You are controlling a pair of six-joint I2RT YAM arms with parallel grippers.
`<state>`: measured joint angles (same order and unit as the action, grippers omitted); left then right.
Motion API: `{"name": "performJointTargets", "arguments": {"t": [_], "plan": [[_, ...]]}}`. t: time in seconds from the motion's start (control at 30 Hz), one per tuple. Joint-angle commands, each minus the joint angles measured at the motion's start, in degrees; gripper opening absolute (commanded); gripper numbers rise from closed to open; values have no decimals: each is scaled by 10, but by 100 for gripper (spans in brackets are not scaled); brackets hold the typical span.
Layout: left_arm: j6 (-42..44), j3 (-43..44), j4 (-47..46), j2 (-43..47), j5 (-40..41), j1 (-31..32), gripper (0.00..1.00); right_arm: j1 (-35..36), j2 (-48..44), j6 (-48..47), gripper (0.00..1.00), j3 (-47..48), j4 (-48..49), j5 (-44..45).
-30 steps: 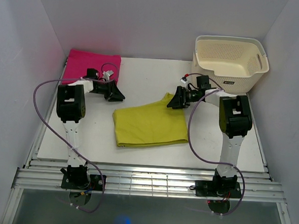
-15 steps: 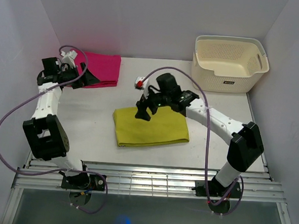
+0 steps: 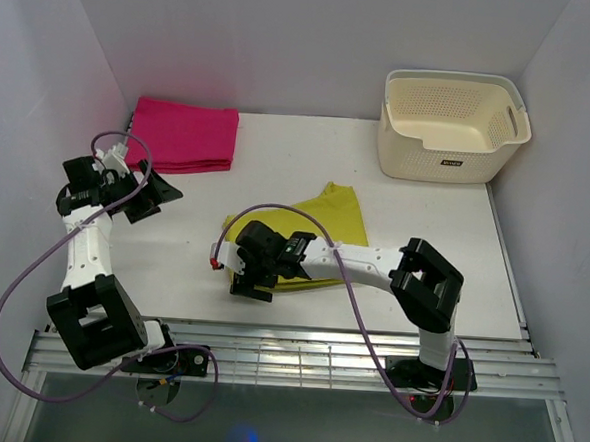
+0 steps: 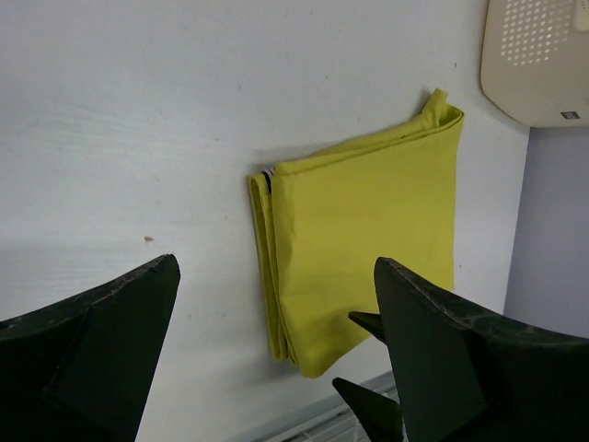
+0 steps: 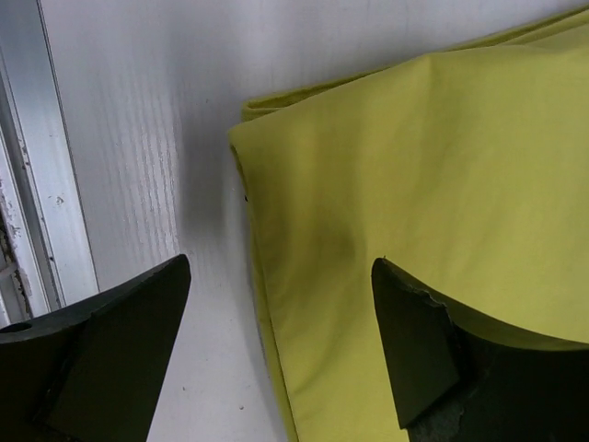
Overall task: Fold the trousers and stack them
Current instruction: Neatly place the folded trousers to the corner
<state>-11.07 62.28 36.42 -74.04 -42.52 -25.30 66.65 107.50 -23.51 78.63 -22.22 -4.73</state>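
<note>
Since half a second ago the right gripper (image 3: 250, 276) has swung from the far-left edge of the trousers (image 3: 320, 228) to their near-left corner. The left gripper (image 3: 156, 195) has come nearer, off the pink cloth (image 3: 185, 134). The trousers lie partly folded mid-table (image 3: 279, 150), layered edges facing left (the right wrist view shows stacked plies at that corner). Both claws stand apart, holding nothing. Judgement: folding looks unfinished, and the step in hand is a grasp for more folding or straightening. To do it well, slide one finger under all plies at the corner, not only the top one, then close squarely before lifting, so the fold does not spill open.
</note>
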Motion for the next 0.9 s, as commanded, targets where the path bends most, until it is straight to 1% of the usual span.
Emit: {"name": "performJointTargets", "arguments": {"t": [0.0, 0.13, 0.17, 0.27, 0.37, 0.4, 0.47, 0.5, 0.6, 0.63, 0.67, 0.73, 0.77, 0.83, 0.87], "plan": [[-39, -45, 15, 28, -30, -1, 98, 21, 14, -26, 85, -1, 21, 71], [-58, -80, 2, 38, -12, -1, 98, 38, 59, -29, 86, 5, 38, 110], [-71, -87, -6, 41, -12, -1, 98, 39, 68, -29, 86, 6, 51, 136], [-95, -118, -16, 40, -24, -2, 98, 38, 102, -33, 79, 12, 70, 173], [-104, -143, -17, 28, -36, -2, 98, 37, 116, -42, 61, 3, 98, 191], [-110, -150, -18, 25, -39, -3, 98, 38, 117, -43, 45, 0, 105, 191], [-120, -168, -33, 22, -48, -2, 98, 36, 117, -41, 27, 5, 110, 183], [-123, -174, -36, 23, -49, -2, 98, 35, 117, -38, 9, 10, 110, 181], [-134, -195, -56, 27, -63, -2, 98, 23, 118, -29, 8, 39, 109, 173], [-135, -203, -63, 30, -71, -3, 98, 9, 112, -17, 8, 47, 108, 164], [-136, -211, -78, 39, -89, -2, 98, 2, 109, -9, 8, 64, 104, 139], [-143, -240, -98, 53, -97, -2, 98, -25, 96, 11, 8, 82, 100, 109], [-150, -250, -128, 70, -99, -2, 98, -34, 93, 26, 8, 92, 90, 67], [-175, -281, -165, 86, -106, -2, 98, -54, 83, 43, 8, 107, 89, 38], [-208, -290, -211, 93, -107, -1, 98, -58, 81, 49, 8, 108, 89, -2]]}}
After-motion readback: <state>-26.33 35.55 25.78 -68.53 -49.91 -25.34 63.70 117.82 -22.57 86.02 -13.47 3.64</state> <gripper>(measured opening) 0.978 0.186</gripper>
